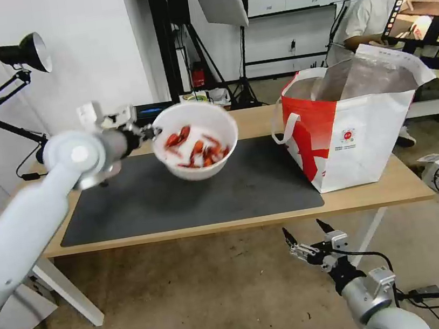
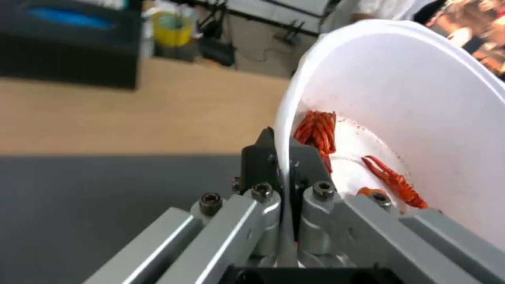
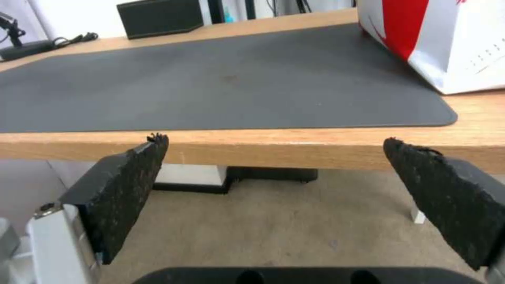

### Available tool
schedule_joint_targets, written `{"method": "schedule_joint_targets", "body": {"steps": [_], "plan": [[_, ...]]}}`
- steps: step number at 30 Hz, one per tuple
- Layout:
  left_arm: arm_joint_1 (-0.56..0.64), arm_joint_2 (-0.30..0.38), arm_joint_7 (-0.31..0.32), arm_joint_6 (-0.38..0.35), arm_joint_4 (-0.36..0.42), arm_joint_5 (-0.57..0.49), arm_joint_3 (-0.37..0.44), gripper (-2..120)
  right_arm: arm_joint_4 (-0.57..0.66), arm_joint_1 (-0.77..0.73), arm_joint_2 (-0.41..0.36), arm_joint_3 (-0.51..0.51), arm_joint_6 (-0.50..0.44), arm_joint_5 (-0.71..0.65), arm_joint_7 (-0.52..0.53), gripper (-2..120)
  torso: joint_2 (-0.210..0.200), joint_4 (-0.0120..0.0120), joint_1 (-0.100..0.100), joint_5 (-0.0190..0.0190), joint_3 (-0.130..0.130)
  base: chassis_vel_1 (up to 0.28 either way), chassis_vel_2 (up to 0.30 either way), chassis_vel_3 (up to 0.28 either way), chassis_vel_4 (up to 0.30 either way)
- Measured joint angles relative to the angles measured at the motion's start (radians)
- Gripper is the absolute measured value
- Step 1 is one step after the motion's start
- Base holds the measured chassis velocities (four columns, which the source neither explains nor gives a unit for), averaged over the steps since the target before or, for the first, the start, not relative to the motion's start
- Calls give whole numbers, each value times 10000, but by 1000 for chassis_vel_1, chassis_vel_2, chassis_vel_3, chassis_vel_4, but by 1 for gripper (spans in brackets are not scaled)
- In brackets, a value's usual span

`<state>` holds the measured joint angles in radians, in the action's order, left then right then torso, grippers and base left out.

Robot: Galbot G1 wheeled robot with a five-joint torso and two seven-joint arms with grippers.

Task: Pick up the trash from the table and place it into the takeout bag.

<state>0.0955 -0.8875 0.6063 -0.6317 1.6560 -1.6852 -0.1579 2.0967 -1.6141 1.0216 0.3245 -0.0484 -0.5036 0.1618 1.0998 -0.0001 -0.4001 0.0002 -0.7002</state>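
The white bowl of crayfish shells (image 1: 196, 140) hangs tilted above the dark grey mat (image 1: 191, 193), its rim pinched in the closed left gripper (image 1: 151, 132), left of the takeout bag (image 1: 352, 124), while the right gripper (image 1: 304, 231) waits spread wide below the table (image 1: 238, 217) edge.

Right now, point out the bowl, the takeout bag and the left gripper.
bowl (image 1: 197, 114), head view, on its white inner wall above the shells.
takeout bag (image 1: 362, 150), head view, on its white front panel.
left gripper (image 2: 281, 157), left wrist view, between the fingertips clamped on the bowl's rim.
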Motion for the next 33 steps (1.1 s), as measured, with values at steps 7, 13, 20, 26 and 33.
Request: {"method": "schedule_joint_targets", "body": {"steps": [7, 13, 20, 26, 33], "plan": [[-1547, -1319, 121, 0, -782, -92, -552, 0, 0, 0, 0, 0, 0, 0, 0, 100, 1, -1, -1, 1, 1, 0, 0, 0, 0], [-2176, -2054, 389, 3, -1034, -202, -957, 0, 0, -1, 0, 0, 0, -1, 0, 100, 0, -1, -1, 3, 1, 0, 0, 0, 0], [-2807, -3227, 504, 58, -1650, -205, -1455, 0, 0, 0, 0, 0, 0, 0, 0, 100, 1, 1, -1, 0, 0, 0, 0, 0, 0], [-3280, -4083, 505, 174, -2431, -200, -1673, 0, 0, 0, 0, 0, 0, -1, -1, 100, 1, 0, 0, 0, 1, 0, 0, 0, 0], [-3627, -5142, 859, 472, -3623, -92, -1815, 0, 0, -1, 0, 0, 0, -1, 0, 100, 1, 1, 0, 0, 2, 0, 0, 0, 0]]}}
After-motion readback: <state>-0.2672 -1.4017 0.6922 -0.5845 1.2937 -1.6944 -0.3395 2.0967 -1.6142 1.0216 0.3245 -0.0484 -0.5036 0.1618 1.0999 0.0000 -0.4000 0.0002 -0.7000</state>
